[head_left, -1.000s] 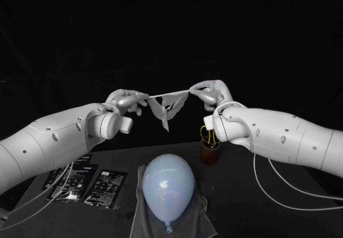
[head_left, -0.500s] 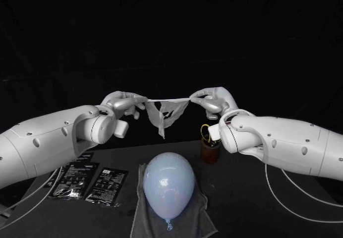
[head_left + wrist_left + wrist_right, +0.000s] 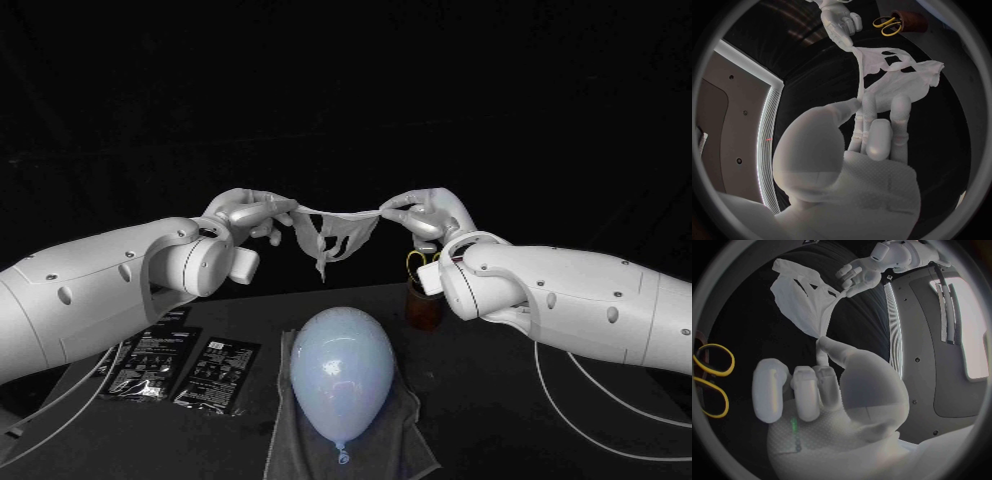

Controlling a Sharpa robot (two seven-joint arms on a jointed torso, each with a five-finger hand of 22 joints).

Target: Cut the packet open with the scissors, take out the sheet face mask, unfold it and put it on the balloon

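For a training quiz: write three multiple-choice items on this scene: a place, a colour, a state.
1. The balloon lies: A on a grey cloth; B in a box; C in the air.
2. The scissors' handles are: A red; B yellow; C blue.
3. The face mask is: A flat on the balloon; B hanging between the left hand and right hand; C on the floor.
Answers: 1 A, the cloth shows around it; 2 B, yellow loops; 3 B, each hand holds an end above the balloon.

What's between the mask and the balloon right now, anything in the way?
Nothing. In the head view the mask hangs stretched between the left hand and the right hand, with bare dark space from it to the balloon.
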